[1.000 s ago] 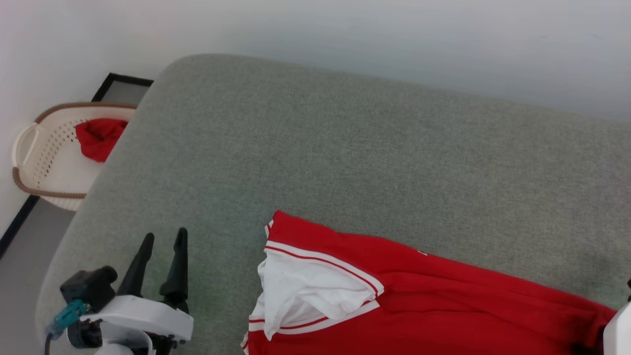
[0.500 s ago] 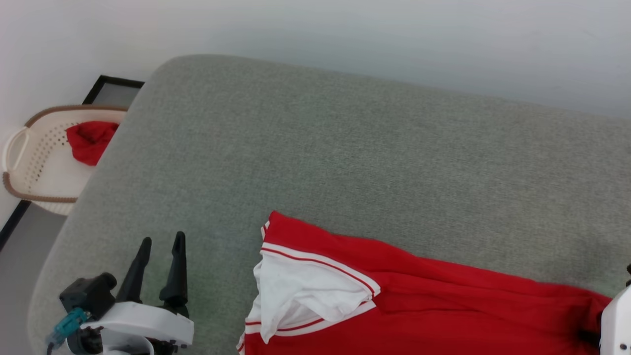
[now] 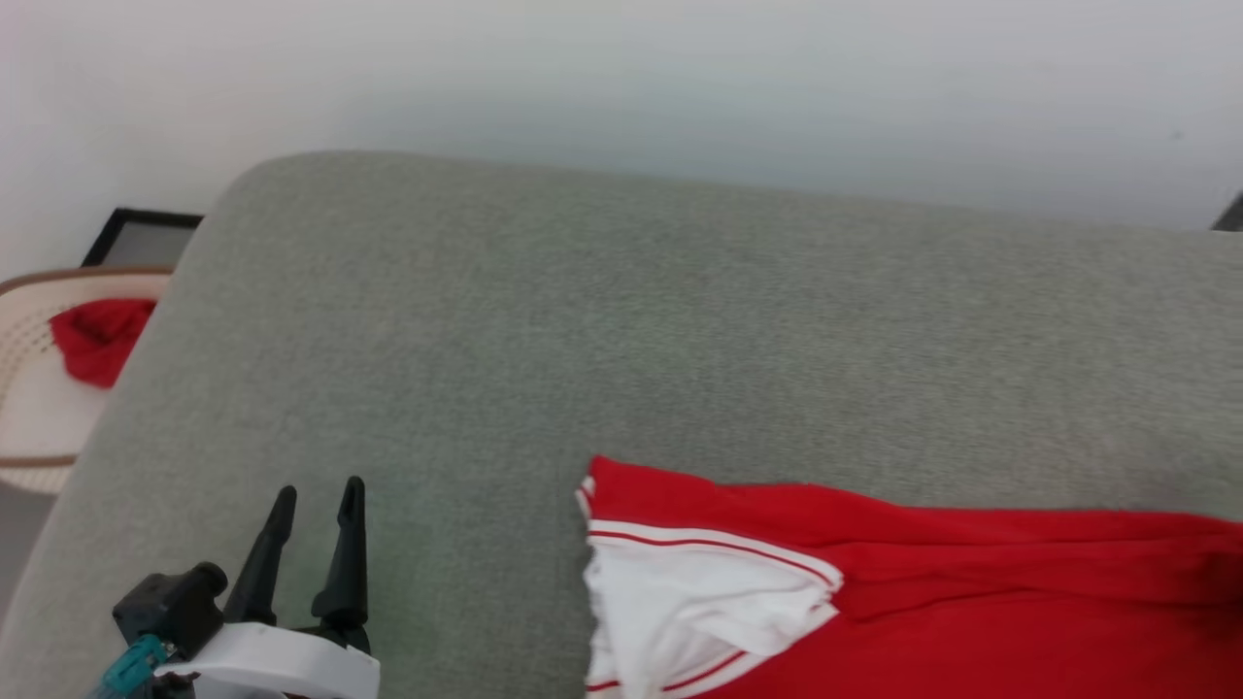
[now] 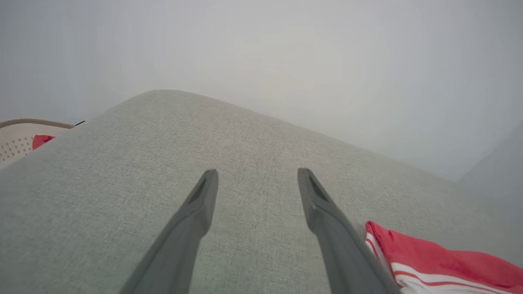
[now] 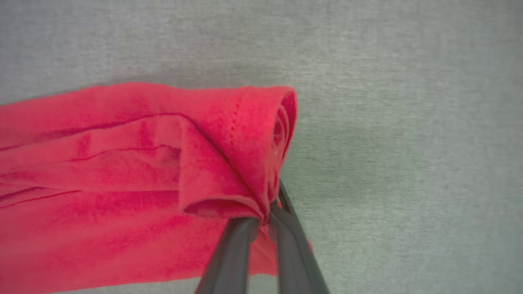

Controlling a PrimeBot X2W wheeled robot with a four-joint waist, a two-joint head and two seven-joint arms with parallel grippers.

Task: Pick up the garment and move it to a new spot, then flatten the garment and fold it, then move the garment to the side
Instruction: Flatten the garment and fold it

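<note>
The garment [image 3: 971, 602], a red jersey, lies on the grey cushion [image 3: 583, 340] at the lower right of the head view. Its trimmed end [image 3: 699, 612] is turned back, showing white lining and striped trim. In the right wrist view my right gripper [image 5: 267, 212] is shut on a bunched red corner of the garment [image 5: 143, 163], which lifts into a fold at the pinch. My left gripper [image 3: 319, 490] hovers open over bare cushion, well left of the garment. The left wrist view has its fingers [image 4: 257, 173] spread wide, with the garment's striped end [image 4: 441, 257] just beside the right finger.
A cream perforated basket [image 3: 29, 408] stands on the floor off the cushion's left end and holds a small plain red cloth [image 3: 92, 335]. A pale wall runs behind the cushion. Bare cushion stretches above and left of the garment.
The camera has swung, so cushion and basket sit further left in the picture. Against the cushion, the garment's trimmed end has slid to the right. The left gripper has moved a little to the right over the cushion.
</note>
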